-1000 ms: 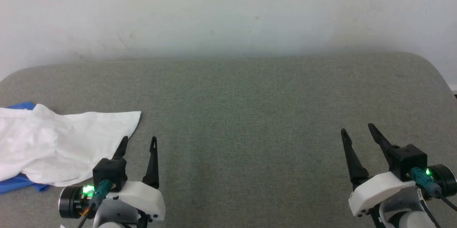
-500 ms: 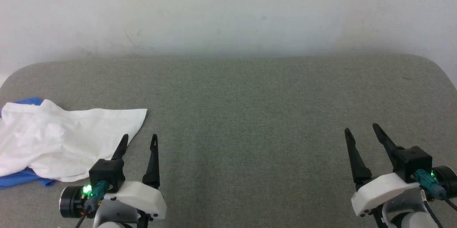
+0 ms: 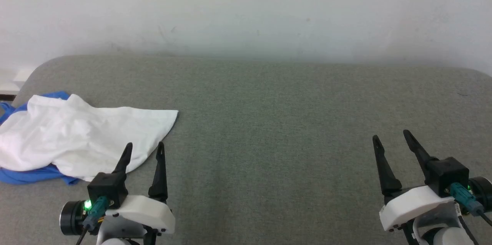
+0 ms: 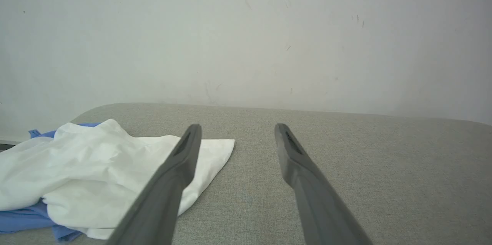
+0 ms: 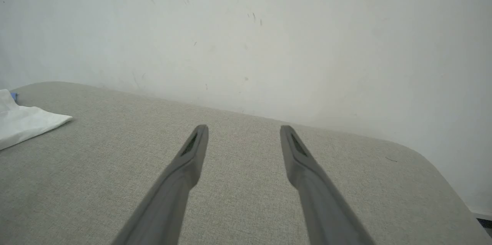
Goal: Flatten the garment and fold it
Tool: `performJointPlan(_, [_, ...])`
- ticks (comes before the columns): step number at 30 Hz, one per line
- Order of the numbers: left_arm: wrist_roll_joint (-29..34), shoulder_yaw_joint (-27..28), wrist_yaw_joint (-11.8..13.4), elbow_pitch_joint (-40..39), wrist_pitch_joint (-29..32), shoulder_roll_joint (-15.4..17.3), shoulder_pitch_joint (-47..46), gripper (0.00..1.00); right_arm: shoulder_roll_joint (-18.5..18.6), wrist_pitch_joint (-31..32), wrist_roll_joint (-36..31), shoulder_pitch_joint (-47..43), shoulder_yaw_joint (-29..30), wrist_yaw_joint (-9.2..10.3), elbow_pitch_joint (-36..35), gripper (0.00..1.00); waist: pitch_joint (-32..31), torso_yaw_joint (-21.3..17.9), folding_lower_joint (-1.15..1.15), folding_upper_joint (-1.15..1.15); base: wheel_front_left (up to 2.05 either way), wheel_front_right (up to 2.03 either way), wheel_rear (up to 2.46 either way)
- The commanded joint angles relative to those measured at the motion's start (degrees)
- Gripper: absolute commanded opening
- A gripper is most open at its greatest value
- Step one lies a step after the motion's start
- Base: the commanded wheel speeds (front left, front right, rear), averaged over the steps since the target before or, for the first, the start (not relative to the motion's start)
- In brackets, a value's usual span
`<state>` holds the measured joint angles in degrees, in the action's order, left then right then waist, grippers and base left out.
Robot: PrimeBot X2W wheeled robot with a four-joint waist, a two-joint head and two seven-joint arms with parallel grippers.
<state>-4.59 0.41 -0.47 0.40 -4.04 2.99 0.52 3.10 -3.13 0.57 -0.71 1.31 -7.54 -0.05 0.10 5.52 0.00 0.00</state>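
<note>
Garment [image 3: 84,141]: soft cloth, matt. The white body is creased and rumpled, and the blue parts have the same dull finish.
Surface [image 3: 276,122]: grey-green woven fabric cover, matt, with a fine, slightly rough weave.
Wall [image 3: 246,7]: white paint, matt and smooth, with small dark scuffs.
Left gripper [image 3: 144,145], right gripper [image 3: 390,134]: 2 fingers [image 4: 169,183] each, dark, smooth and matt, plastic by the look. The housings [image 3: 142,210] behind them are white smooth plastic with a faint sheen.
</note>
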Motion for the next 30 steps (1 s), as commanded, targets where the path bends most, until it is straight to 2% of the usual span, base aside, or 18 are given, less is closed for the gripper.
performJointPlan(1, [-0.9, 0.3, -0.2, -0.1, -0.5, 0.0, -0.6, 1.0, -0.1, -0.5, 0.2, -0.4, -0.1, 0.02, -0.4, 1.0, 0.0, 1.0, 0.0, 0.0, 0.0, 0.0, 0.0])
performJointPlan(30, [-6.0, 1.6, 1.2, 1.6, -4.0, -0.1, -1.0, 1.0, -0.1, -1.5, -0.8, -0.7, -2.0, 0.03, -2.0, 1.0, 1.4, 14.3, 0.0, 0.0, 0.0, 0.0, 0.0])
